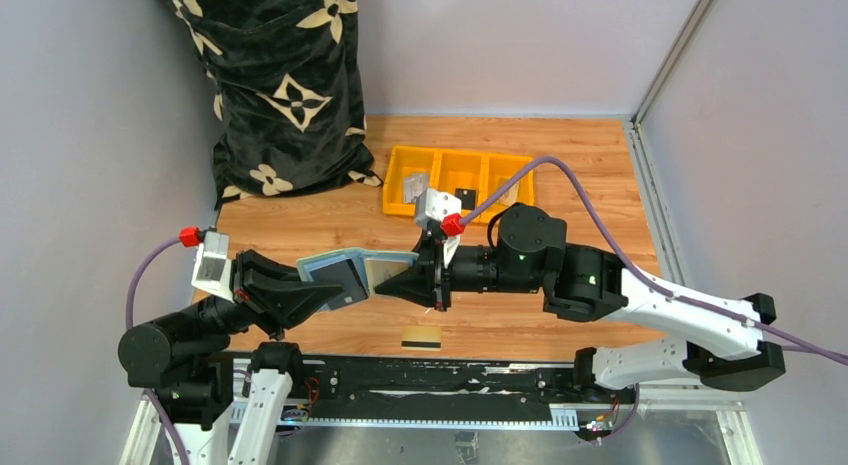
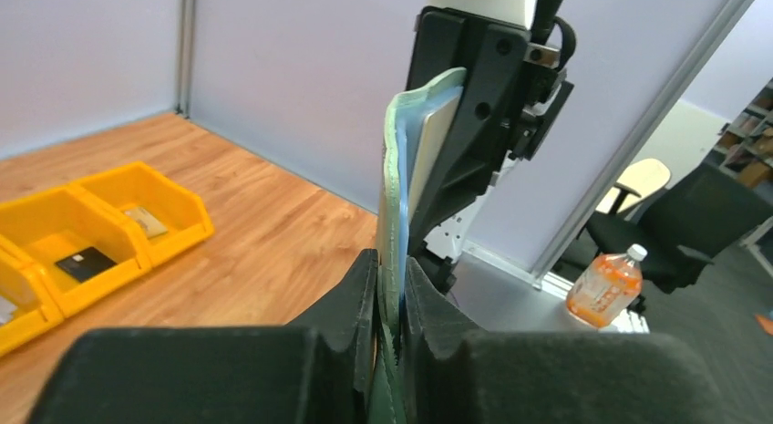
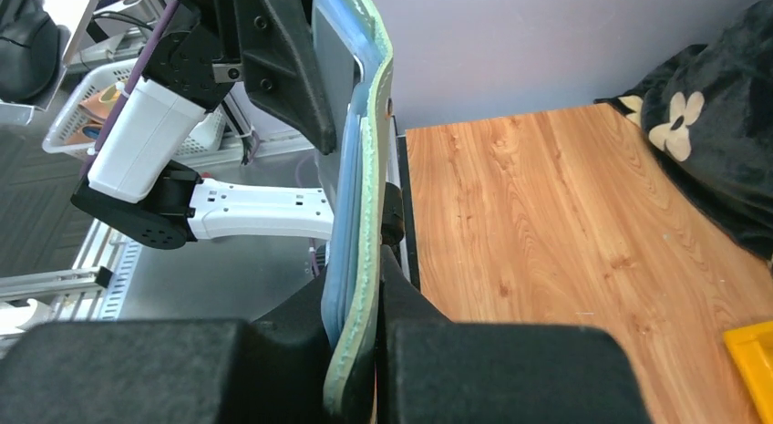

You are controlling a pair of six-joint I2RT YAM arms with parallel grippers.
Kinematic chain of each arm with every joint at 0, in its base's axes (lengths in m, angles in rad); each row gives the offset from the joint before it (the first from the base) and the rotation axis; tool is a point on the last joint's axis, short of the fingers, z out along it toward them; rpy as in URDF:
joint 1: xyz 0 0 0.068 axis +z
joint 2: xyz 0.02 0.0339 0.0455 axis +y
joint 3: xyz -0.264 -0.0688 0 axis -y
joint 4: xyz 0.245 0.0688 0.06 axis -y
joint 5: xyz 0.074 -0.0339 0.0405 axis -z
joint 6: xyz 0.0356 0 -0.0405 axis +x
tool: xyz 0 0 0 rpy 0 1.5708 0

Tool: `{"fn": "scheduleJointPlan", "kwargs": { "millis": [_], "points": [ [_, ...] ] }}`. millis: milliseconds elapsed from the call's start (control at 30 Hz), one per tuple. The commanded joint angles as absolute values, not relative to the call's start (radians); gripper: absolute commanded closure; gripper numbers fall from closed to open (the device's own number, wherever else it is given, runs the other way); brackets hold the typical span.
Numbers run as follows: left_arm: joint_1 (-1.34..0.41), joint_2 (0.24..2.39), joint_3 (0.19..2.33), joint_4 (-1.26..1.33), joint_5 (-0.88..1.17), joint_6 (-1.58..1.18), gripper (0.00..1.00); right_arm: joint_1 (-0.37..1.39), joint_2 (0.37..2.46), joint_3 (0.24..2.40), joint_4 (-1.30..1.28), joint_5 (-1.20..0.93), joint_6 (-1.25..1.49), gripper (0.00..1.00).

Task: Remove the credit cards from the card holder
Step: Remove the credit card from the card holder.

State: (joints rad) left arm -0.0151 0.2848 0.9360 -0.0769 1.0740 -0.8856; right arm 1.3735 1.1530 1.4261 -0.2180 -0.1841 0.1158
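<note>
The sage-green card holder (image 1: 322, 266) hangs open above the table between both arms, pale blue inside. My left gripper (image 1: 340, 293) is shut on its left half; in the left wrist view the green edge (image 2: 394, 196) rises from between my pads (image 2: 360, 301). My right gripper (image 1: 395, 280) is shut on the right half (image 3: 366, 196), where a pale tan card (image 2: 436, 137) sits in a pocket. One yellow-gold credit card with a black stripe (image 1: 421, 337) lies flat on the wood near the front edge, below the holder.
A yellow three-part bin (image 1: 400, 181) with small items stands at the back centre. A black flower-print bag (image 1: 285, 85) fills the back left corner. Grey walls close the sides. The black metal rail (image 1: 430, 380) runs along the near edge.
</note>
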Motion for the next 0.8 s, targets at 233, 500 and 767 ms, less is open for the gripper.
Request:
{"fn": "scheduleJointPlan", "kwargs": {
  "millis": [233, 500, 767],
  "points": [
    [-0.012, 0.366, 0.954, -0.293, 1.018, -0.719, 1.00, 1.142, 1.169, 1.301, -0.017, -0.536, 0.400, 0.47],
    [-0.012, 0.461, 0.930, -0.420, 0.941, -0.663, 1.00, 0.870, 1.083, 1.193, 0.025, -0.536, 0.574, 0.18],
    [-0.012, 0.473, 0.892, -0.446, 0.864, -0.685, 1.00, 0.818, 1.022, 1.162, 0.063, -0.514, 0.655, 0.23]
  ]
}}
